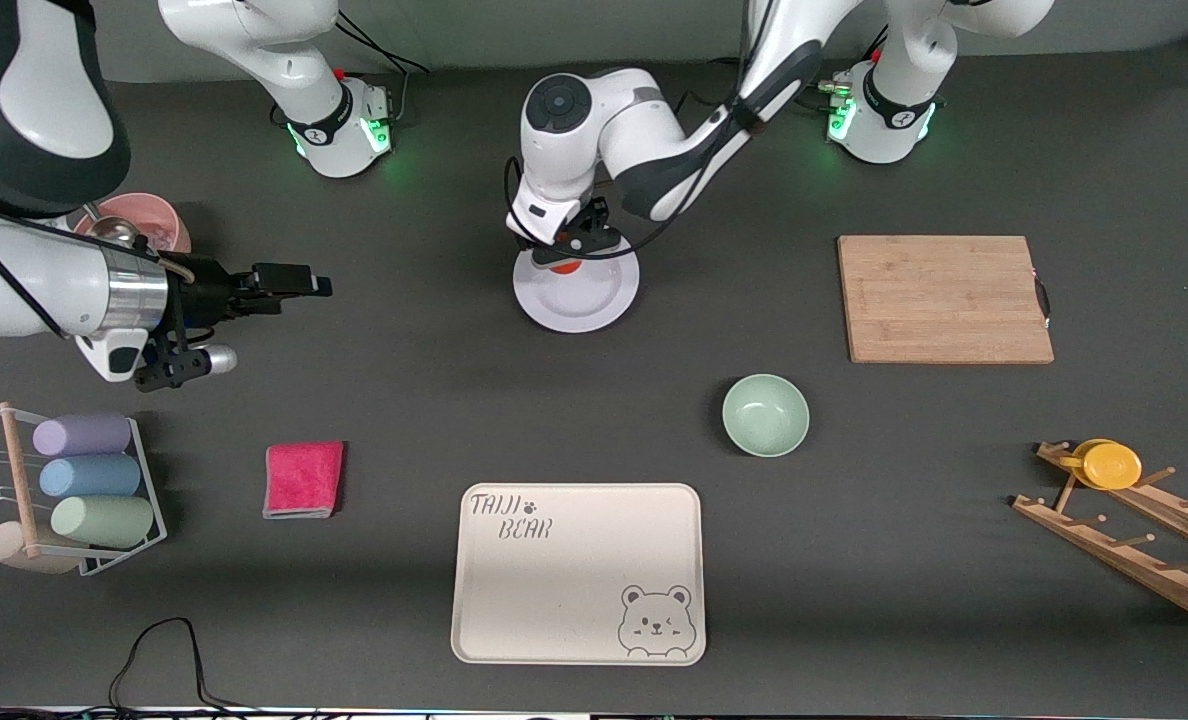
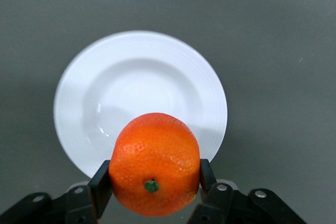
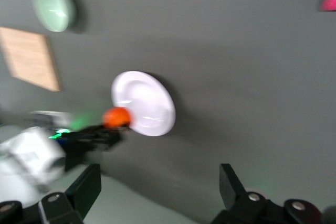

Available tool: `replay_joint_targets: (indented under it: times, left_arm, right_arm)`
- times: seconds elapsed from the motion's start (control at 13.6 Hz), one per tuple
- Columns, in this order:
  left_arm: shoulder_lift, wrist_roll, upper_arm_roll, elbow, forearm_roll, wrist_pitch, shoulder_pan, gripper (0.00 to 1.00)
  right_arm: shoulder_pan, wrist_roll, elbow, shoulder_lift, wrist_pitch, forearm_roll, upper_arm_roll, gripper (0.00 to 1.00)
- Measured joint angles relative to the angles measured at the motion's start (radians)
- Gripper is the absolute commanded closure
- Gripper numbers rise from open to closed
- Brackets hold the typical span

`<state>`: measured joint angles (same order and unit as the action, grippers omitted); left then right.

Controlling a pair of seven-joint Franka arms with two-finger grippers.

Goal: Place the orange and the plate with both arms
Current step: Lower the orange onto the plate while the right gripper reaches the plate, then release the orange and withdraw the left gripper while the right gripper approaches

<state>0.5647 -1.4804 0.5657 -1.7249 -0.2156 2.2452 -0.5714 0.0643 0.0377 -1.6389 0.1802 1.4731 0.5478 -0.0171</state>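
My left gripper (image 1: pixel 566 258) is shut on the orange (image 2: pixel 154 163), holding it well above the rim of the white plate (image 1: pixel 586 298) on the side toward the robots' bases. In the left wrist view the black fingers (image 2: pixel 101 187) press the orange from both sides, with the plate (image 2: pixel 142 77) under it. My right gripper (image 1: pixel 312 284) is open and empty, held in the air over bare table toward the right arm's end, pointing toward the plate. The right wrist view shows the plate (image 3: pixel 149 106) and the orange (image 3: pixel 116 117) at a distance.
A cream bear tray (image 1: pixel 579 573) lies nearest the front camera, a pale green bowl (image 1: pixel 765 414) beside it, a wooden board (image 1: pixel 944 298) and a wooden rack with a yellow cup (image 1: pixel 1111 465) toward the left arm's end. A pink cloth (image 1: pixel 303 478), a cup rack (image 1: pixel 84 490) and a pink bowl (image 1: pixel 149 222) sit toward the right arm's end.
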Motion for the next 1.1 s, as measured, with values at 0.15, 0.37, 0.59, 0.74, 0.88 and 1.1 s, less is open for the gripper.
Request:
replay_joint_targets:
  times: [0.15, 0.37, 0.59, 0.74, 0.88, 1.1]
  left_arm:
    - [0.058, -0.041, -0.012, 0.011, -0.062, 0.009, -0.042, 0.89]
    - [0.126, -0.050, -0.036, 0.020, -0.117, 0.009, -0.050, 0.00]
    - [0.145, -0.050, -0.051, 0.023, -0.133, 0.009, -0.048, 0.00]
    - [0.120, -0.050, -0.051, 0.045, -0.134, -0.014, -0.033, 0.00]
    - [0.040, -0.031, -0.035, 0.064, -0.128, -0.065, 0.034, 0.00]
    - [-0.109, 0.159, 0.023, 0.072, -0.060, -0.184, 0.251, 0.00]
  right_arm:
    - [-0.025, 0.099, -0.035, 0.021, 0.029, 0.099, 0.004, 0.00]
    - [-0.050, 0.271, -0.144, 0.050, 0.135, 0.233, 0.012, 0.00]
    - [-0.043, 0.394, -0.245, 0.075, 0.246, 0.368, 0.010, 0.00]
    - [-0.028, 0.465, -0.345, 0.073, 0.314, 0.470, 0.009, 0.00]
    - [-0.009, 0.531, -0.435, 0.059, 0.370, 0.527, 0.008, 0.00]
    - [0.014, 0.644, -0.558, 0.034, 0.421, 0.633, 0.008, 0.00]
